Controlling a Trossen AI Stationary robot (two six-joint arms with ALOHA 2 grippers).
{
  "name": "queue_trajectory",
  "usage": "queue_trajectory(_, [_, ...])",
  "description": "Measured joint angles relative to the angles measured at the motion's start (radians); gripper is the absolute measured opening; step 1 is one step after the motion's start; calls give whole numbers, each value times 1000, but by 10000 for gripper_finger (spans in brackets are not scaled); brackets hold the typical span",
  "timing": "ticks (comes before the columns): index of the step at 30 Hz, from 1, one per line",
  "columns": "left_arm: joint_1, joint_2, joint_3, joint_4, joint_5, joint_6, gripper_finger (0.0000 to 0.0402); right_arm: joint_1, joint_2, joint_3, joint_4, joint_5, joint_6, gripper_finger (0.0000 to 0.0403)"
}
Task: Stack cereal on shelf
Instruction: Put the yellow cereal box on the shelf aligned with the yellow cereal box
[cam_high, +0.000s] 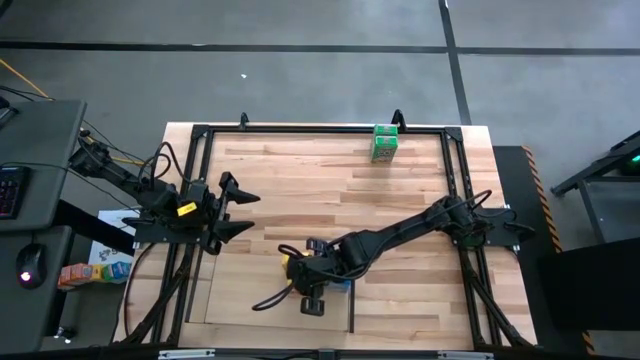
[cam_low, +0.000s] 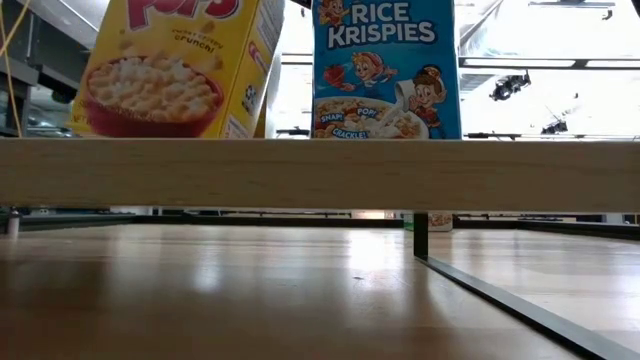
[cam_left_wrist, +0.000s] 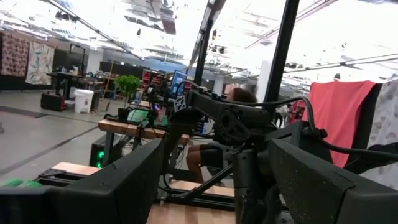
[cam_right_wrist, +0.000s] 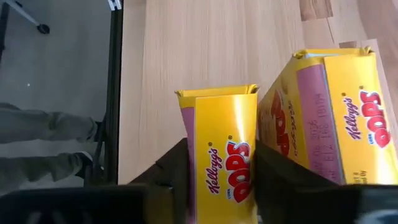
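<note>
Right arm placing a yellow box next to its twin

My right end effector (cam_right_wrist: 217, 180) has its fingers either side of a yellow cereal box (cam_right_wrist: 225, 149), grip looks like it's loosening, can't tell if it's really clamped. Box's long axis runs straight out from the fingers, second yellow box (cam_right_wrist: 329, 112) just beside it. Left end effector (cam_high: 235, 210) spread wide, parked well apart; green boxes (cam_high: 384, 143) sit at the table's (cam_high: 300, 170) far edge.

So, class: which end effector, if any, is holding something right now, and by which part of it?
The right end effector has a yellow cereal box between its fingers, across the box's two broad faces near one end. The left end effector is open, holding nothing.
</note>
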Motion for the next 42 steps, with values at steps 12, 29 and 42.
queue_trajectory(12, [0, 0, 0, 0, 0, 20, 282, -17, 0, 0, 0, -34, -6, 226])
queue_trajectory(29, [0, 0, 0, 0, -2, 20, 282, 10, -137, 5, -81, -151, -118, 208])
queue_trajectory(42, [0, 0, 0, 0, -50, 20, 282, 86, -122, -150, -46, -89, -36, 12])
